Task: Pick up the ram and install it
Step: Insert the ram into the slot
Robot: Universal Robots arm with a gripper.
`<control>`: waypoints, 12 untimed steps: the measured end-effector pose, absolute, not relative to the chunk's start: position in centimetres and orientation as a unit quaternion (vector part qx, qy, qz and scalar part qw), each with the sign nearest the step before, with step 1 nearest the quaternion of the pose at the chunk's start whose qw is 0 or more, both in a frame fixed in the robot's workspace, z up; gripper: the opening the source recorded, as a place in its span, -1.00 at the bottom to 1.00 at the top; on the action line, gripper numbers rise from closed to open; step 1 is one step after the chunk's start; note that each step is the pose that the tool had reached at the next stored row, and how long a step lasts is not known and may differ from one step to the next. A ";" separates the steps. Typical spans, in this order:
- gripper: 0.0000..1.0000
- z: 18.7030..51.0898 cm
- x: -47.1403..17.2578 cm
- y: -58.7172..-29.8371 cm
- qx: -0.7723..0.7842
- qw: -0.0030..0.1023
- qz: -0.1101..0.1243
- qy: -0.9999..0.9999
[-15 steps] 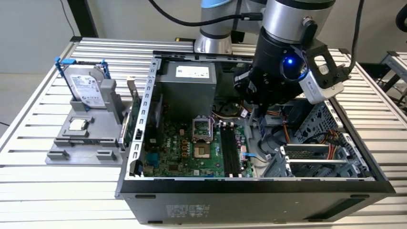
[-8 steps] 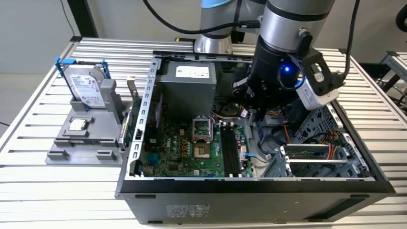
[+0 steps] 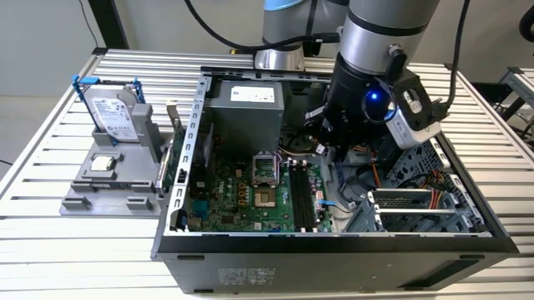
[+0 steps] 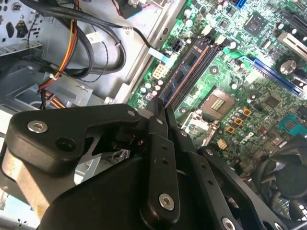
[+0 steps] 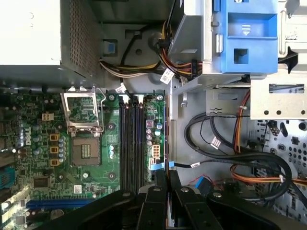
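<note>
End effector [image 5: 166, 176]: one, clamped on ram
Ram [image 5: 166, 129]: one, edge-on, beside slots
Slots [image 5: 132, 143]: seemingly four
Drive [image 3: 112, 112]: one, upright, exterior view's left

Black gripper [image 5: 167, 175]; dark ram [image 4: 189, 67]; green motherboard [image 5: 110, 143]; blue bracket [image 5: 244, 38].

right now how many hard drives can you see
1: the hard drive stands upright in the grey stand at the exterior view's left. The drive bays may hide more.

Hard drive [image 3: 115, 114], processor chip [image 3: 102, 164] beside open computer case [image 3: 334, 259]
</note>
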State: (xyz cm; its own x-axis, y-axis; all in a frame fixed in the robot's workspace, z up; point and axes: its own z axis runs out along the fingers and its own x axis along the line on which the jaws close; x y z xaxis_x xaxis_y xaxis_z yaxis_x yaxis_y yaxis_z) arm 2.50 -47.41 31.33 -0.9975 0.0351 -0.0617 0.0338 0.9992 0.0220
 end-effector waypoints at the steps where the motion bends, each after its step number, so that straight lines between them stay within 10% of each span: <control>1: -1.00 31.1 2.5 -47.4 0.017 0.031 0.010 0.999; 12: -1.00 29.2 1.7 -47.4 0.020 0.031 0.010 0.999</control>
State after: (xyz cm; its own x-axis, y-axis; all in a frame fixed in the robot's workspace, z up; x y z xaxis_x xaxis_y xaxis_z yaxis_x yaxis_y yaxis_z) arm 1.72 -47.39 29.16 -0.9974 0.0399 -0.0606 0.0386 0.9990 0.0217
